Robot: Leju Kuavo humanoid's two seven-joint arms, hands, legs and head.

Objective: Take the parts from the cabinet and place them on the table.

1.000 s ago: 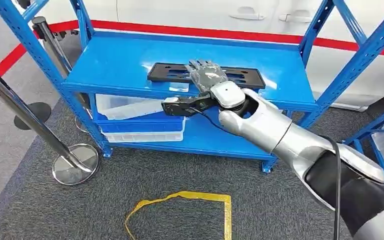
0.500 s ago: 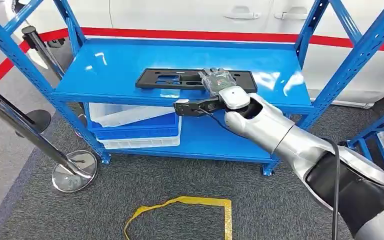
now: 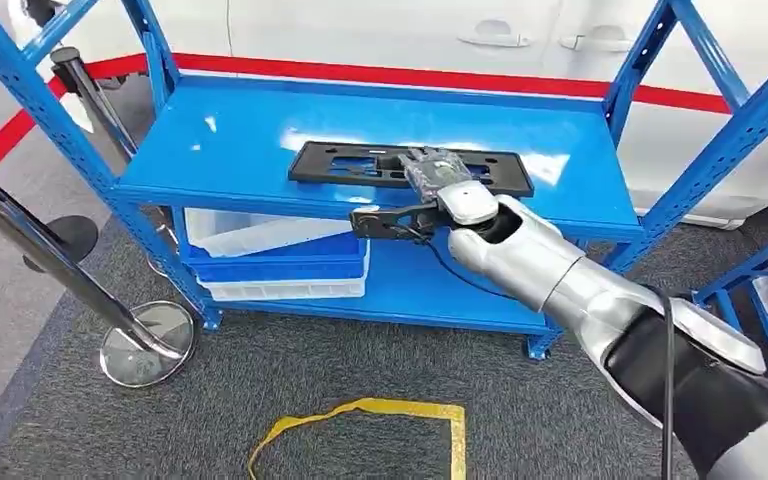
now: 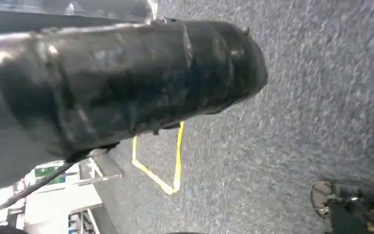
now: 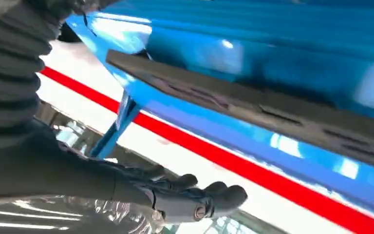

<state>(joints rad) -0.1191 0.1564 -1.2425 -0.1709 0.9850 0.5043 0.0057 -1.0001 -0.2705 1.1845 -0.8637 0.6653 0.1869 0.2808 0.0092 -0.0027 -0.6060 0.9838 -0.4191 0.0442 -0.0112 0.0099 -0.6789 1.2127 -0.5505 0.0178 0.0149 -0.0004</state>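
Shelving: blue steel cabinet (image 3: 210, 140) with angled perforated uprights, two shelves, standing on dark grey carpet (image 3: 290, 390) before a white car and a red barrier belt.
Bins: clear and blue plastic trays (image 3: 270, 255), stacked on the lower shelf at the cabinet's left side.
Arm: right, silver with a black sleeve, reaching in from the lower right over the upper shelf's front edge.
Part: flat black rectangular plastic plate with cut-out slots (image 3: 360, 162), lying flat on the upper shelf near its front edge; the right wrist view shows it edge-on (image 5: 233, 105).
Right hand (image 3: 438, 172): held above the plate right of its middle, fingers flat and together, nothing grasped.
Marking: yellow tape outline (image 3: 380, 425) on the carpet; also seen from the left wrist (image 4: 163, 168).
Left hand: state cannot be told.
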